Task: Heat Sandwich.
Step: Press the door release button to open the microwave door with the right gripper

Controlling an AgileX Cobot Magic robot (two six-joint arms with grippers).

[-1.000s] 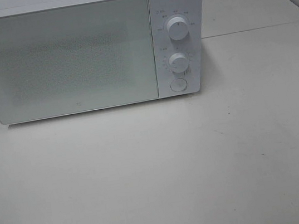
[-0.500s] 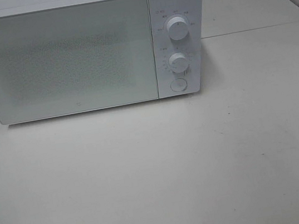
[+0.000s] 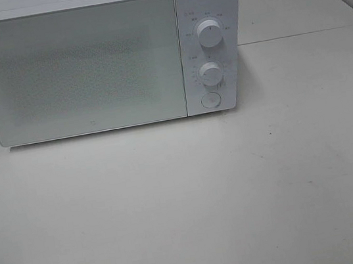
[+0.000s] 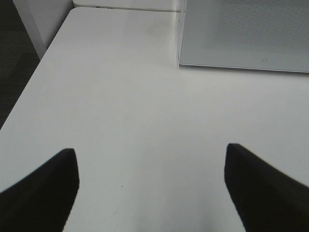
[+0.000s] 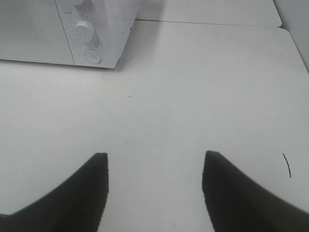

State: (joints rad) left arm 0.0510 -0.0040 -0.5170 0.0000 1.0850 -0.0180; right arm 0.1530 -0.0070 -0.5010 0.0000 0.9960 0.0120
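Left end effector (image 4: 152, 188) and right end effector (image 5: 154, 193) hang spread, empty; microwave (image 3: 99, 57) at 12 o'clock stands shut, so opening it seems next.

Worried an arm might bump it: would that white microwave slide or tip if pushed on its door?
Tipping seems unlikely: the microwave is a wide, low box sitting flat on the table. It looks bulky, so it is probably heavy. That surface looks smooth, so a hard shove might slide it.

The microwave (image 3: 102, 57) is cut off at upper left; its door (image 3: 75, 77) hides the inside. Dial markings (image 3: 194, 18) are unreadably small.
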